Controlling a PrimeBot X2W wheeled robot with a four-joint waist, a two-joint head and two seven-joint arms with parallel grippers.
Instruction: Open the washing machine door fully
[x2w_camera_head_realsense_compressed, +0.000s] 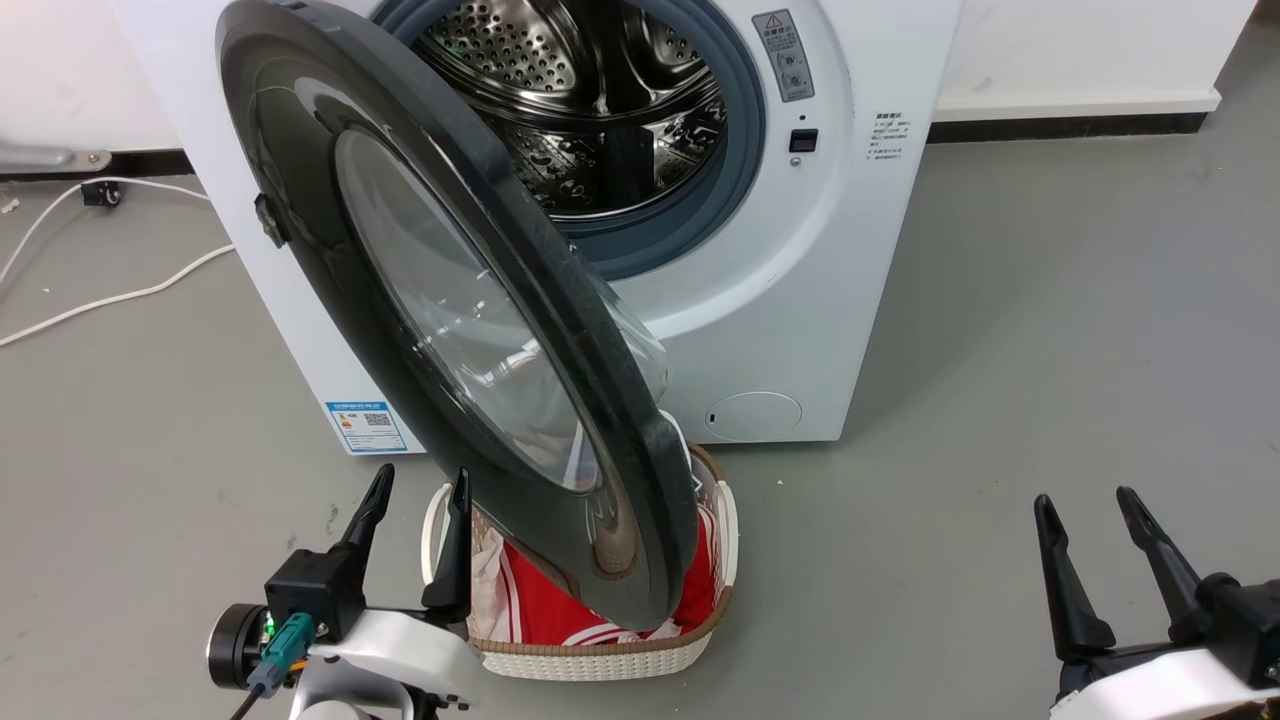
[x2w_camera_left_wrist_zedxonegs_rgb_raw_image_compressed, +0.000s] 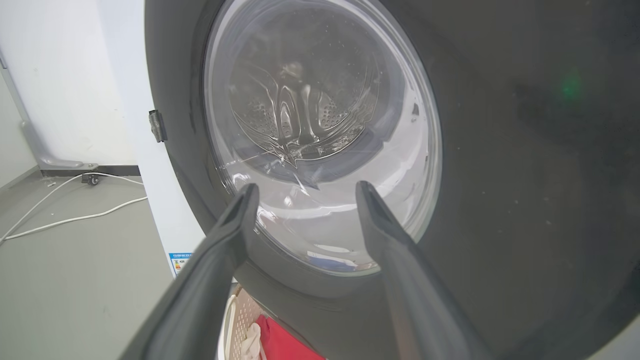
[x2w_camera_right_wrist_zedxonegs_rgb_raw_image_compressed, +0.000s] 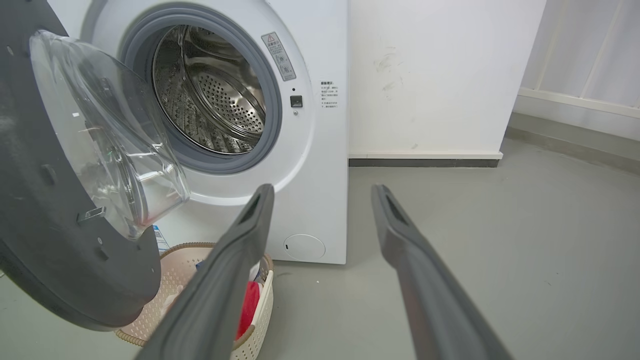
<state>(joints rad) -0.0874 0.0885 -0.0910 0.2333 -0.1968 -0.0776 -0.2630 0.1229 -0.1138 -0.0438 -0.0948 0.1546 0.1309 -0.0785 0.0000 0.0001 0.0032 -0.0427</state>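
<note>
Left gripper (x2w_camera_head_realsense_compressed: 423, 475) (x2w_camera_left_wrist_zedxonegs_rgb_raw_image_compressed: 306, 186): jaws spread, nothing between them. Just ahead of the tips is the outer face of the washing machine door (x2w_camera_head_realsense_compressed: 450, 300) (x2w_camera_left_wrist_zedxonegs_rgb_raw_image_compressed: 500, 150). In the wrist view both fingers point at the lower rim of its clear window. Whether a fingertip touches the door, I cannot tell.

The door stands swung well out from the washing machine (x2w_camera_head_realsense_compressed: 800, 300) (x2w_camera_right_wrist_zedxonegs_rgb_raw_image_compressed: 310, 175), hinged on the side left of these jaws. Its glossy black ring is angled across the opening, and the glass bowl bulges back toward the drum (x2w_camera_head_realsense_compressed: 580, 90) (x2w_camera_right_wrist_zedxonegs_rgb_raw_image_compressed: 210, 100).

Just beside the left jaws, on their right and under the door's lower rim, a pale woven basket (x2w_camera_head_realsense_compressed: 600, 660) (x2w_camera_right_wrist_zedxonegs_rgb_raw_image_compressed: 260, 300) sits on the floor (x2w_camera_head_realsense_compressed: 1000, 350). It holds red cloth (x2w_camera_head_realsense_compressed: 540, 600) (x2w_camera_right_wrist_zedxonegs_rgb_raw_image_compressed: 248, 305).

Beyond the jaws and low on the machine front is a blue label (x2w_camera_head_realsense_compressed: 365, 425). Farther left, a white cable (x2w_camera_head_realsense_compressed: 100, 300) (x2w_camera_left_wrist_zedxonegs_rgb_raw_image_compressed: 75, 217) lies loose on the floor.

Right gripper (x2w_camera_head_realsense_compressed: 1084, 497) (x2w_camera_right_wrist_zedxonegs_rgb_raw_image_compressed: 322, 187): jaws spread, empty, over bare floor, well apart from the machine and door. Ahead and to their left is the open mouth, a grey gasket (x2w_camera_head_realsense_compressed: 740, 150) ringing the steel drum. The door's inner face (x2w_camera_right_wrist_zedxonegs_rgb_raw_image_compressed: 50, 225) is farther left. Low on the front, between these jaws and the basket, is the round filter cap (x2w_camera_head_realsense_compressed: 752, 415) (x2w_camera_right_wrist_zedxonegs_rgb_raw_image_compressed: 304, 246).
</note>
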